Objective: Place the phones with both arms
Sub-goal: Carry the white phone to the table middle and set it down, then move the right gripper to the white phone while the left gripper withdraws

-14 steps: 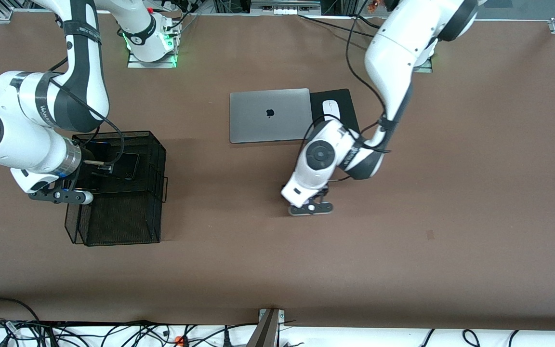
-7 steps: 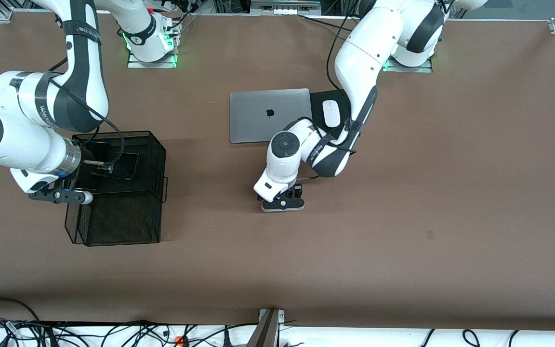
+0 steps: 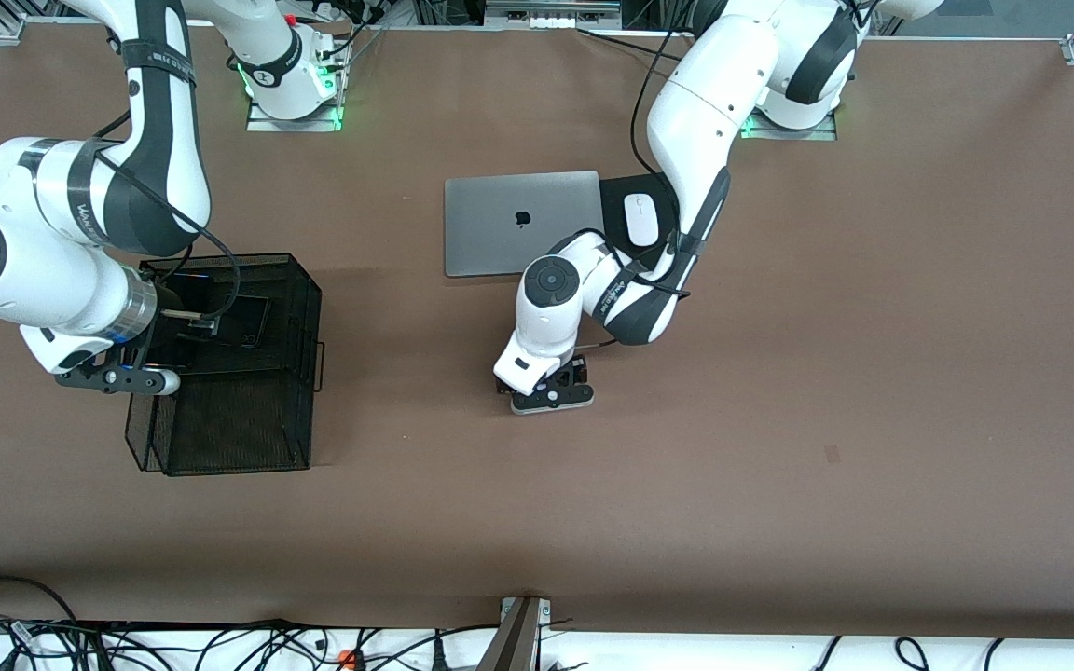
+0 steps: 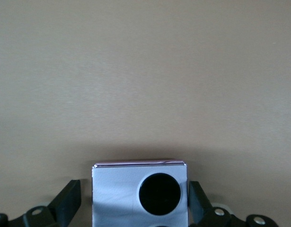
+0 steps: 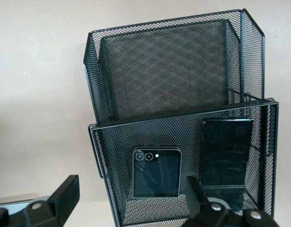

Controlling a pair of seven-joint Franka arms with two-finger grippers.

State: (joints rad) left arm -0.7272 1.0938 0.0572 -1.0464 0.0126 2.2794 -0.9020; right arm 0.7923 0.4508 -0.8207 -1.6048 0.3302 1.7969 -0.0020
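Left gripper [image 3: 551, 390] is low over mid-counter [image 3: 779, 419], fingers [image 4: 69, 201] parted, with the lilac-white phone [image 4: 139, 194] between them, a gap showing on one side. Right gripper [image 3: 185, 328] hangs with fingers spread over the black mesh basket [image 5: 173, 71], where the squarish black phone [image 5: 156, 172] and slim black phone [image 5: 227, 152] lie.

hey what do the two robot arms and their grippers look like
The left arm and right arm are bulky white jointed shells with black bands at the joints and black cables along them. Green lights glow at their bases. The left gripper and right gripper are white, with two black fingers.
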